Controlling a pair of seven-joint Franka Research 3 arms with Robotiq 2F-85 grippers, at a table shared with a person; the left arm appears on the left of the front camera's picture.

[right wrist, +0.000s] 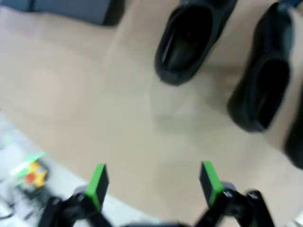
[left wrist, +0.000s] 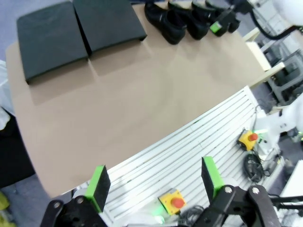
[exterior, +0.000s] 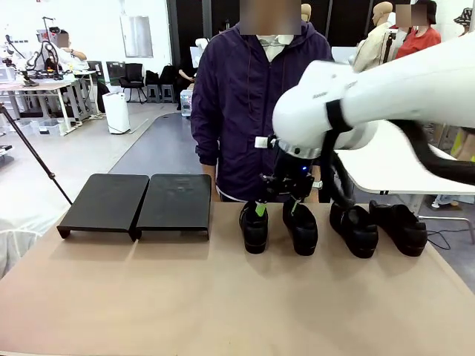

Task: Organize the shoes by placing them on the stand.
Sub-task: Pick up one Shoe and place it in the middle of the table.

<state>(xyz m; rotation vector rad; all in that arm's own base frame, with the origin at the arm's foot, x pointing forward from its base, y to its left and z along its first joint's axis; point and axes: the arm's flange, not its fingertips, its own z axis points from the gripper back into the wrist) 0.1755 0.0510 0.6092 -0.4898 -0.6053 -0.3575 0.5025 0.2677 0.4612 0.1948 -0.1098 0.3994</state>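
front: right pincer (exterior: 277, 209) covers the backs of two shoes (exterior: 254, 228), arm (exterior: 386, 89) hides part of the person (exterior: 234, 96) | right wrist: all motion-blurred, shoes cut by top and right edges | left wrist: stand (left wrist: 109, 21) and shoes cut by top edge, farthest shoes behind right pincer, too small to tell apart
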